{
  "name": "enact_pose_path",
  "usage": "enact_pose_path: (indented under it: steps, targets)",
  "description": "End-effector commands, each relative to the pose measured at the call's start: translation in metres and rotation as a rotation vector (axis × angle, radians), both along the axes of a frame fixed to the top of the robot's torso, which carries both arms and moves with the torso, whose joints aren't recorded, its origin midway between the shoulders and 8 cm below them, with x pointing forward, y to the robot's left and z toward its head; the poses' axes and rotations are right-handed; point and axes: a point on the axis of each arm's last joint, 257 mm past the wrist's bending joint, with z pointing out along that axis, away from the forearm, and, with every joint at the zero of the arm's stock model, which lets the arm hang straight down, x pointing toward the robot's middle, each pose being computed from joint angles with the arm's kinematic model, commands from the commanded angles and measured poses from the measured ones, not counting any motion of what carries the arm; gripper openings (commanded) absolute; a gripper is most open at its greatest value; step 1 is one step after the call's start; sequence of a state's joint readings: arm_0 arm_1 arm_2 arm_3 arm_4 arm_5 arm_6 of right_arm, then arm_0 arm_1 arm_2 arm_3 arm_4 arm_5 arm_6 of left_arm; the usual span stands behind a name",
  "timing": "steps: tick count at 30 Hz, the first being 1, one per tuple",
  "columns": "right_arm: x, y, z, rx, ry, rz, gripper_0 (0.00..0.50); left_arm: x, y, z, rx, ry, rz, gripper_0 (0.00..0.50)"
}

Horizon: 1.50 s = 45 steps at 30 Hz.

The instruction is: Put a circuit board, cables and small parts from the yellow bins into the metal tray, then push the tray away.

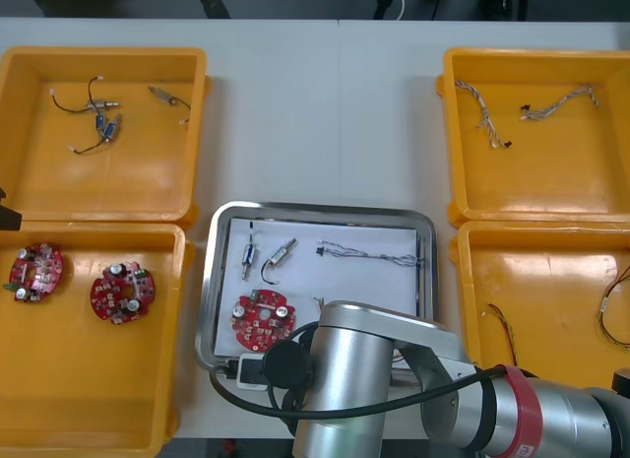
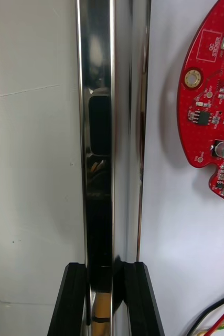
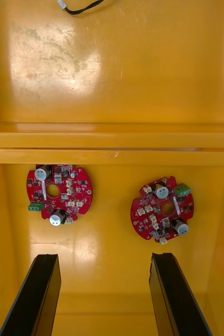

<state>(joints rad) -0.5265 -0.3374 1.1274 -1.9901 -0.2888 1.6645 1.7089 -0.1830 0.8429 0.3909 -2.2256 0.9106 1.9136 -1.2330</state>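
Observation:
The metal tray [image 1: 325,210], white inside, holds a red circuit board [image 1: 263,316], two small metal parts [image 1: 253,253] and a twisted blue and white cable [image 1: 369,253]. My right arm [image 1: 394,379] reaches across to the tray's near edge. In the right wrist view my right gripper [image 2: 105,265] is shut on the tray's shiny rim [image 2: 98,131], one finger on each side of it. The board [image 2: 216,105] lies just inside the rim, and a red and yellow cable [image 2: 222,320] lies near the fingers. My left gripper [image 3: 105,257] hangs open over two circuit boards [image 3: 59,193] in the near left bin.
The far left yellow bin [image 1: 30,182] holds black cables and small metal parts. In the near left bin [image 1: 89,419] lie two boards [image 1: 36,271]. Twisted cables [image 1: 532,108] sit in the far right bin; red and yellow cables [image 1: 615,310] in the near right one.

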Motion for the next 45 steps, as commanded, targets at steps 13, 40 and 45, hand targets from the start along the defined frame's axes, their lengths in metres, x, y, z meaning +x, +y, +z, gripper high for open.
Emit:
enact_pose_path:
  steps: [13,40,45]
  targets:
    - [0.020,0.005,0.012,0.027,-0.068,0.021,0.140,-0.006,-0.004,-0.002,0.043,0.003,-0.082,0.500]
    - [0.081,-0.015,0.045,-0.010,-0.227,0.062,0.135,-0.006,-0.004,-0.002,0.043,0.003,-0.082,0.500]
    - [0.088,-0.014,0.052,-0.015,-0.246,0.067,0.132,-0.006,-0.004,-0.002,0.043,0.003,-0.082,0.500]
